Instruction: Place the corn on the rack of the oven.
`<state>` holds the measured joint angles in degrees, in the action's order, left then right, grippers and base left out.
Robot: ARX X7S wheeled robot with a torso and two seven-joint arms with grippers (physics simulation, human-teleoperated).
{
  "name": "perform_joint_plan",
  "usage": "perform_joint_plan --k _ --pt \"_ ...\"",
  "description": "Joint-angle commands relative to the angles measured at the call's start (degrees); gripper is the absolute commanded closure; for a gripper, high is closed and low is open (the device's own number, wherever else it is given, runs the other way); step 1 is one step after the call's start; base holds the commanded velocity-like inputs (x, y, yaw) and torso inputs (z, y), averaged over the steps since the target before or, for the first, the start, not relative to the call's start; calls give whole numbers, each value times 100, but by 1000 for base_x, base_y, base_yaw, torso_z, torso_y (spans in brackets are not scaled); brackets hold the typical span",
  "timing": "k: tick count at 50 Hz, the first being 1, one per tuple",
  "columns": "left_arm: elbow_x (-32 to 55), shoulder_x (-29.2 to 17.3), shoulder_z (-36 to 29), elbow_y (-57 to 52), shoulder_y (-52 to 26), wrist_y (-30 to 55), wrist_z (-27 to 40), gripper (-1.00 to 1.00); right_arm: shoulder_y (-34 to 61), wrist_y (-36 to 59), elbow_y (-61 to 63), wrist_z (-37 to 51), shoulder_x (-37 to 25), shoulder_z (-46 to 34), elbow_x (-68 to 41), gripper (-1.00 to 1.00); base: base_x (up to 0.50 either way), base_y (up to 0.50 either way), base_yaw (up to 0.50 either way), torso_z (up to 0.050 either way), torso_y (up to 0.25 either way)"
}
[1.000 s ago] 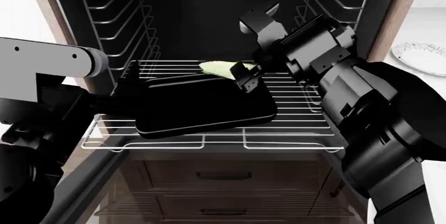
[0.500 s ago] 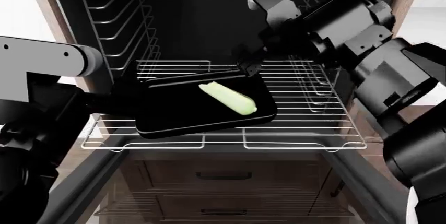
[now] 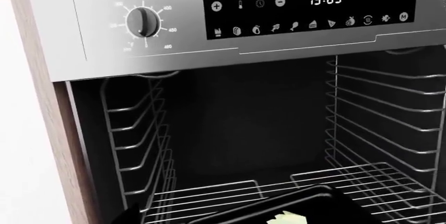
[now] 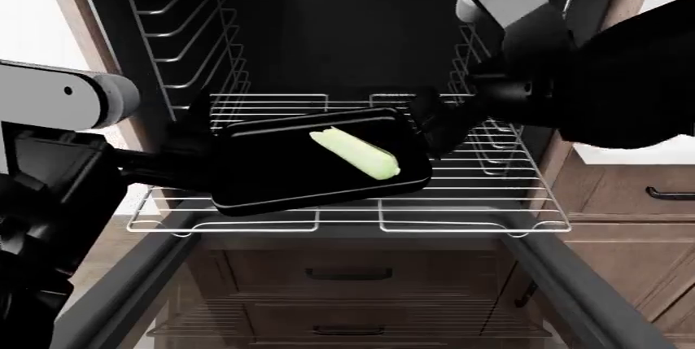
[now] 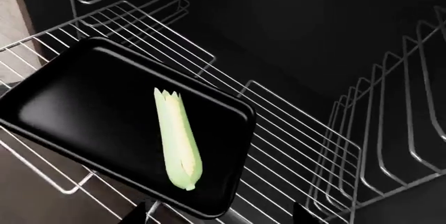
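now that the right gripper has released and pulled back, jaws unreadable, the corn lies in the tray on the rack.

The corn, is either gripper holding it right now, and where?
No. The corn lies loose in the black baking tray on the rack, nothing gripping it; neither gripper's fingers show clearly.

Corn: matt pale yellow-green husk, lightly ribbed. Baking tray: smooth black metal, faint sheen at the rim. Rack: thin shiny silver wire. Oven: dark matt cavity; control panel brushed steel, glossy black display. Cabinet side: brown wood grain.
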<state>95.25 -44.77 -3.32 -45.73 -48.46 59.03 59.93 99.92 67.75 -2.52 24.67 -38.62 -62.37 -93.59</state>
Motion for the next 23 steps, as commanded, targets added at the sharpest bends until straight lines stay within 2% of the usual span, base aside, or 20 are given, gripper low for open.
perform_joint_plan --k 1,5,23 --pt "329 -124 176 -313 103 -189 154 -100 15 191 1555 1639 -1031 477 -1768 -100 0 0 0 0 0" --pt "284 -86 175 -328 111 -210 105 -100 80 82 1977 2090 -1401 518 -2339 -100 0 0 0 0 0" --pt "-37 -52 253 -308 317 -257 -190 -100 895 -97 2864 3724 -2284 165 -4270 -100 0 0 0 0 0"
